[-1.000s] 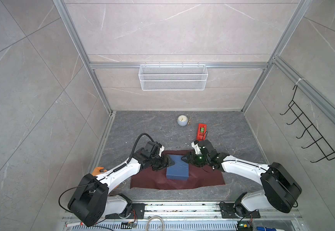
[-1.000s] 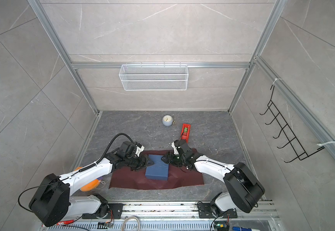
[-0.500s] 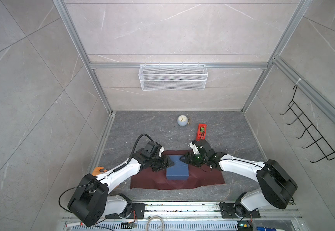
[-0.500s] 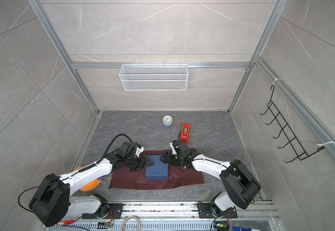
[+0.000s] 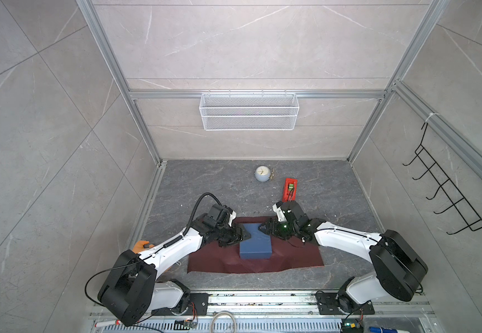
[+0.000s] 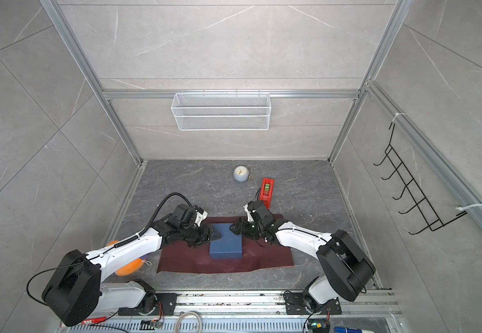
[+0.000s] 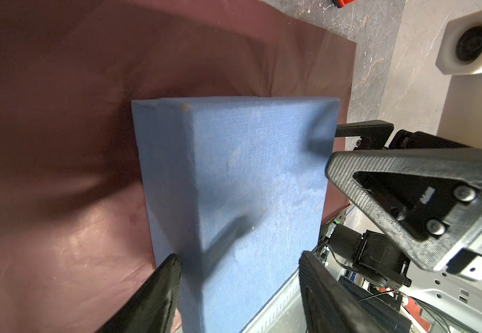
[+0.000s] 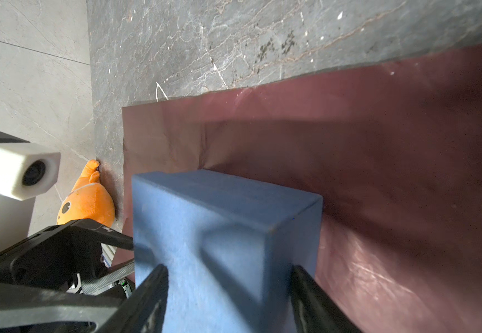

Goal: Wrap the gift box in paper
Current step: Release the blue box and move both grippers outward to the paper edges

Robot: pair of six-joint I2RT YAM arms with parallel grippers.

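Presently, box sat unwrapped on paper, left gripper and right gripper spread-jawed at its 11 and 1 o'clock corners. Placement seemed done; next needed a paper edge pinched.

The left arm and the right arm stretched low and inward from their bases in both top views; the left gripper and the right gripper pointed at each other, tips near but apart; each held its black fingers parted.
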